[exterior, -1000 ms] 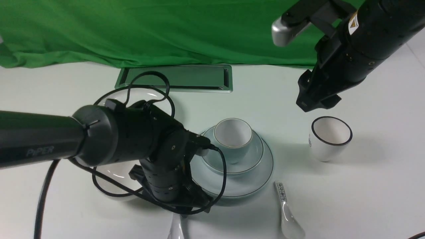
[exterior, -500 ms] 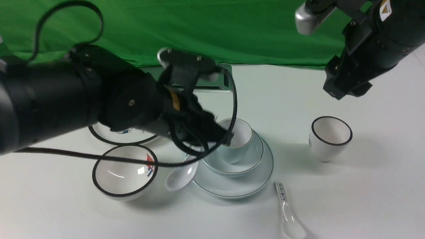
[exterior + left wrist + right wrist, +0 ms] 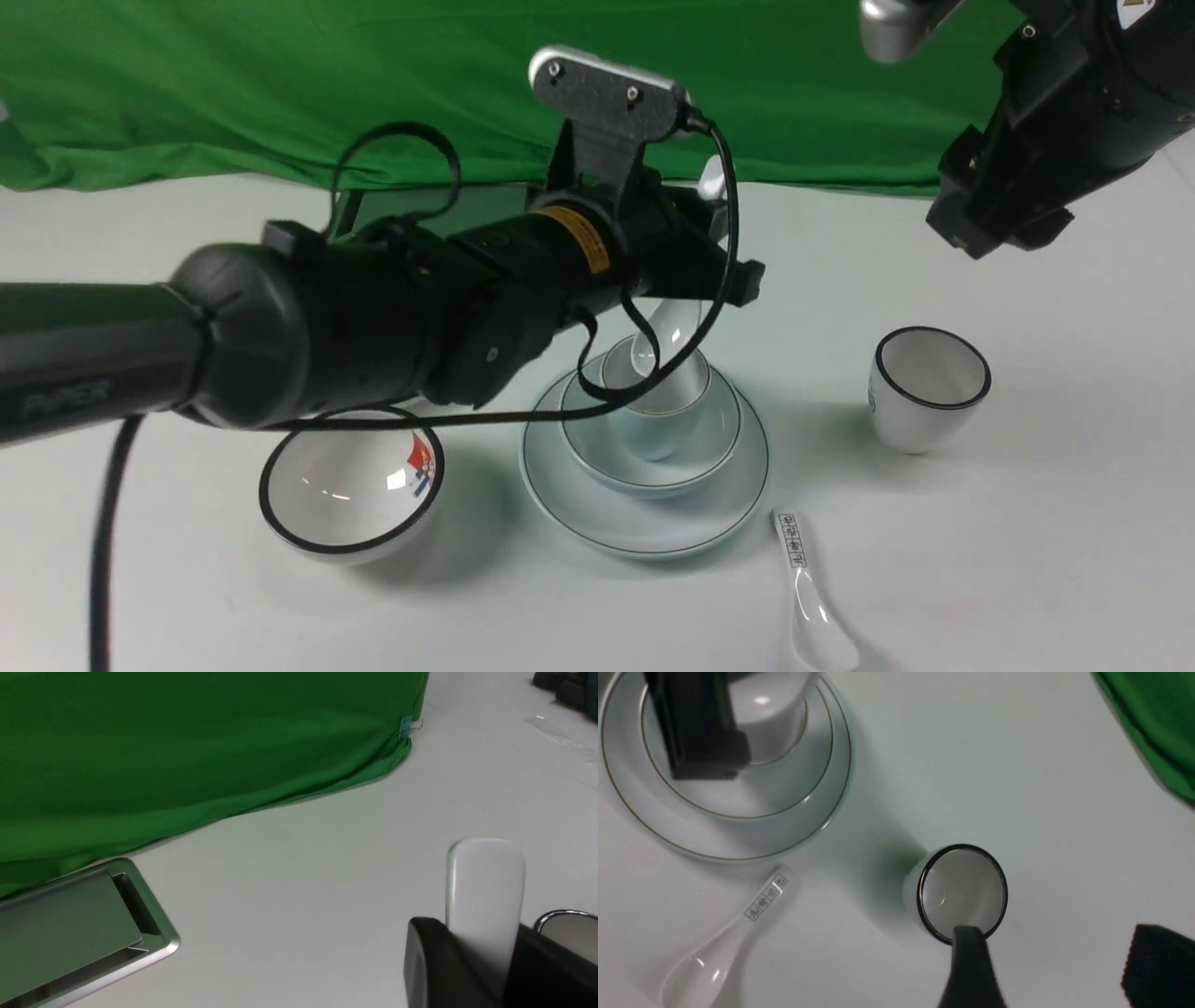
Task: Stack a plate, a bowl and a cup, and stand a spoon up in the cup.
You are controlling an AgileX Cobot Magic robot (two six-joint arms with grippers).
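The left claw (image 3: pixel 481 938) is clamped on the handle of the spoon (image 3: pixel 665 329). The spoon hangs tilted, handle end up, with its scoop end down just above the mouth of the cup (image 3: pixel 667 411). The cup stands in the bowl (image 3: pixel 644 467), and the bowl sits on the plate (image 3: pixel 644 527), at the middle of the surface (image 3: pixel 1027 560). The right claw (image 3: pixel 1064 970) has its fingers apart and empty, raised above a black-rimmed cup (image 3: pixel 929 387). A spoon with characters (image 3: pixel 808 597) lies near the plate.
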